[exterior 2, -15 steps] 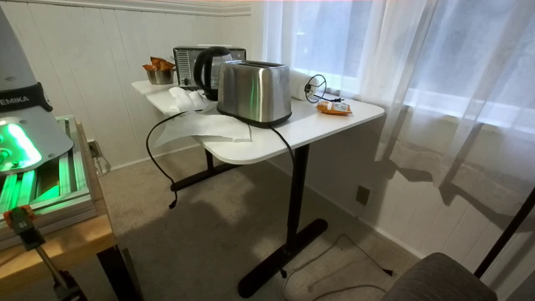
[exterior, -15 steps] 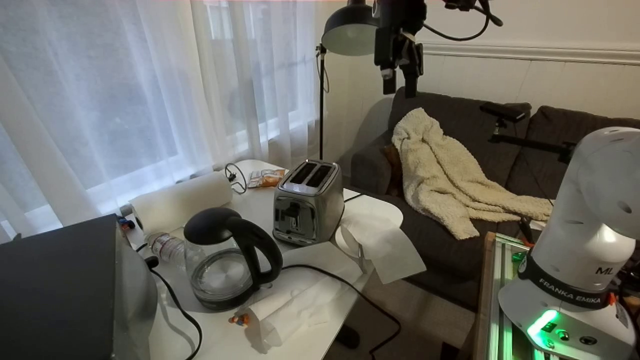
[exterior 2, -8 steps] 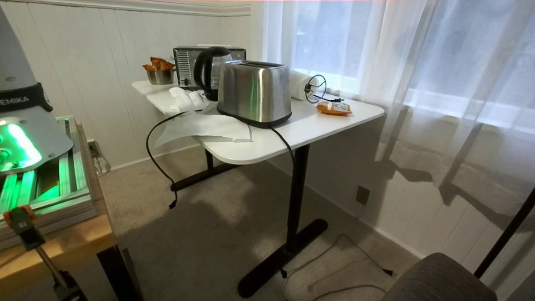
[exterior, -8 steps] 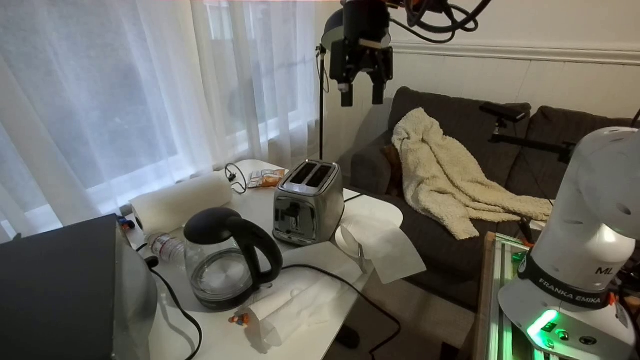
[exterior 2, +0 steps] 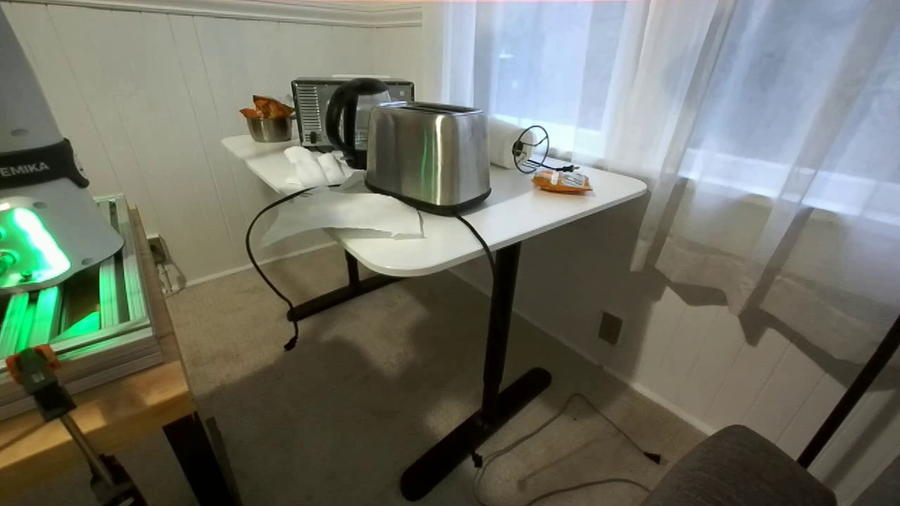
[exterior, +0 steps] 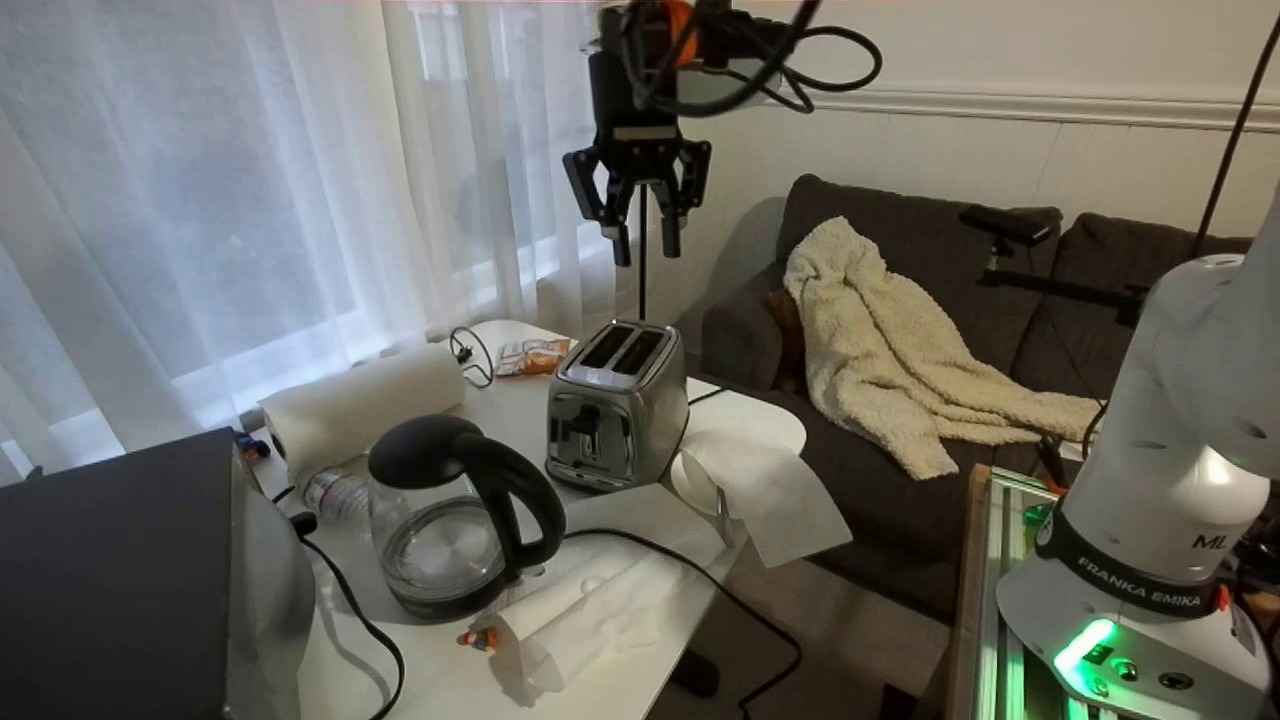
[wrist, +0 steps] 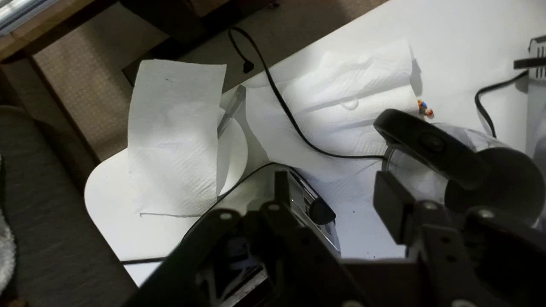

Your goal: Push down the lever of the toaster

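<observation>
1. The hand, partly open and pointing down, hangs high above the toaster, well apart from it.
2. The steel toaster stands upright near one end of the table.
3. In the wrist view, the toaster's lever, a black tab on one end, appears in the gap of the hand, though the two do not touch.
4. A glass kettle with a black top stands near the toaster, between it and a dark appliance, in both exterior views.
5. A black cord runs from the kettle across crumpled paper and over the table's edge, its plug dangling.
6. Just beside the toaster, a loose sheet droops over the edge.
7. Toward the sheer curtain, a paper roll lies on its side with a plastic bottle near it; an orange packet lies flat near the toaster.
8. In an exterior view, a metal bowl beside the appliance holds an orange wrapper.
9. A cream blanket lies across a dark sofa past the table.
10. The white arm stands apart from the table, a green light glowing low on it.
</observation>
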Robot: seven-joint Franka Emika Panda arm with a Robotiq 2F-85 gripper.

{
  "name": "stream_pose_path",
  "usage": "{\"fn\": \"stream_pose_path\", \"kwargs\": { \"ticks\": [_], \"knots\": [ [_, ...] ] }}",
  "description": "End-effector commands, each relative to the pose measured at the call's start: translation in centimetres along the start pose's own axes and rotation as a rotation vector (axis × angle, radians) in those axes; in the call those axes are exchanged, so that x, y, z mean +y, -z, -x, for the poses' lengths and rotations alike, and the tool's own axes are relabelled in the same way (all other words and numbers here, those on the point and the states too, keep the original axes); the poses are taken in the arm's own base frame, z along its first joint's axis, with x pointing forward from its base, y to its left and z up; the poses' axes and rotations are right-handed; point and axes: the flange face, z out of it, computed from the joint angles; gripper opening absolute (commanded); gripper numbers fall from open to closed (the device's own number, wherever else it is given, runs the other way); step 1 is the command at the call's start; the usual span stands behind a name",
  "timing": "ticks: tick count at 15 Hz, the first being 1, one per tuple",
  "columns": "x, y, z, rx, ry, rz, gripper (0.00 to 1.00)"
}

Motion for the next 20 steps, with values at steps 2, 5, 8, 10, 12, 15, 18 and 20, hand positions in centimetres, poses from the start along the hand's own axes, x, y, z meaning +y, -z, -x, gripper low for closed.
{"fn": "stream_pose_path", "kwargs": {
  "ticks": [2, 5, 8, 10, 12, 15, 18, 20],
  "knots": [
    [-3.6, -1.6, -1.7, 0.016, -0.227, -0.056, 0.16],
    [-5.4, -3.7, -2.4, 0.028, -0.37, -0.072, 0.0],
    [-7.2, -6.1, -2.7, 0.014, -0.488, -0.067, 0.0],
    [-7.9, -7.7, -2.9, 0.012, -0.559, -0.061, 0.0],
    [-7.9, -9.2, -3.1, 0.029, -0.629, -0.044, 0.0],
    [-7.1, -10.4, -3.9, 0.075, -0.653, -0.039, 0.0],
    [-7.0, -10.6, -4.7, 0.057, -0.637, -0.03, 0.01],
    [-6.7, -10.7, -4.9, 0.062, -0.641, -0.028, 0.01]
  ]
}}
